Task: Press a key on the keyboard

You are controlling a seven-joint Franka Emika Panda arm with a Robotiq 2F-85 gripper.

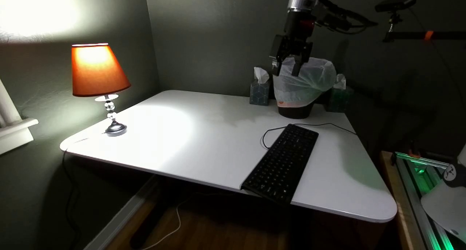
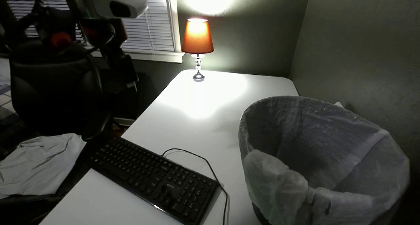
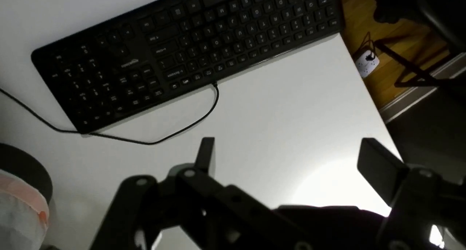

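Observation:
The long black keyboard lies on the white table and sticks out past its edge. It also shows in an exterior view and across the upper part of the wrist view. Its thin black cable loops over the table from its long side. My gripper is open, with a wide gap between its fingers and nothing between them. It hangs well above the table and apart from the keyboard, as an exterior view shows. In an exterior view the gripper is dark and hard to make out.
A bin with a whitish liner stands on the table near the keyboard's end, with tissue boxes beside it. A lit orange lamp stands at the table's far end. A black chair is beside the table.

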